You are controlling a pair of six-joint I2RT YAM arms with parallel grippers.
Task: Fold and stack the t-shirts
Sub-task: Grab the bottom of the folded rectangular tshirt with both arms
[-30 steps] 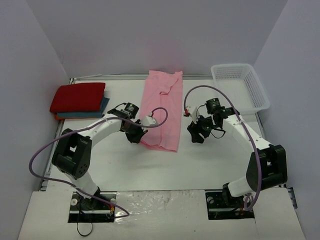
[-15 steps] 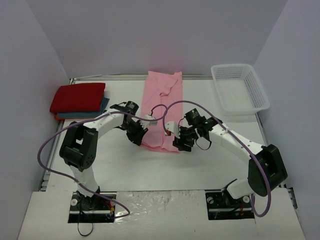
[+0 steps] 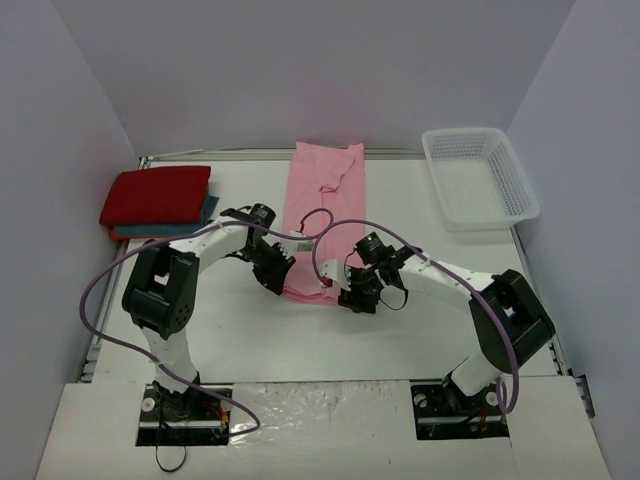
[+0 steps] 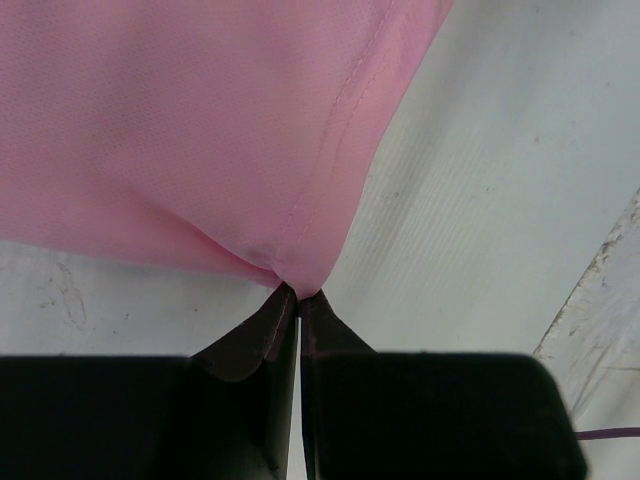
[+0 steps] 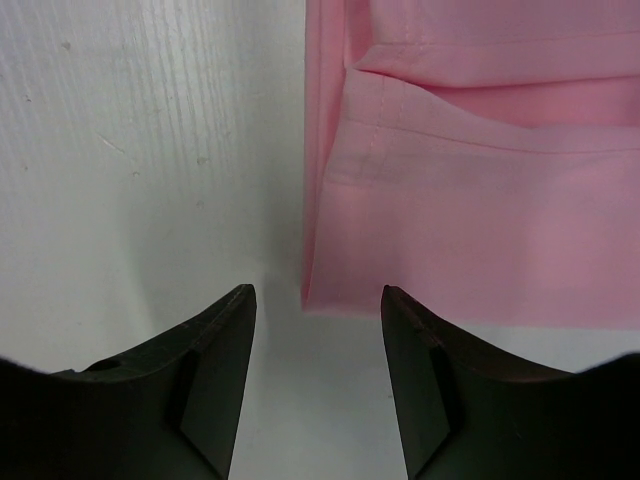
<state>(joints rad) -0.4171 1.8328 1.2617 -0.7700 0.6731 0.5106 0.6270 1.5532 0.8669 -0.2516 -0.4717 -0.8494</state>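
**Overhead view.** We see the pink t-shirt (image 3: 325,210) lying as a long, narrow strip at the centre of the counter (image 3: 420,330), its length running from 12 o'clock to 6 o'clock. The left gripper (image 3: 284,288) sits at the strip's 7 o'clock corner and the right gripper (image 3: 347,298) at its 5 o'clock corner. At 10 o'clock in the scene, the folded red t-shirt (image 3: 155,192) rests on top of the teal t-shirt (image 3: 208,210). Only a margin of the teal cloth shows, along the stack's 3 o'clock and 6 o'clock edges. The white mesh basket (image 3: 478,132) stands at 2 o'clock, well apart from all the cloth.

**Left wrist view.** We find the left gripper's fingers pressed together, with the corner of the pink hem pinched between their tips. The cloth gathers to a point at the pinch and fans out toward 12 o'clock.

**Right wrist view.** We find the right gripper with its fingers parted and nothing held between them. The shirt's folded corner, its layers and stitched hems showing, lies flat on the counter just beyond the tips, from 12 to 1 o'clock.
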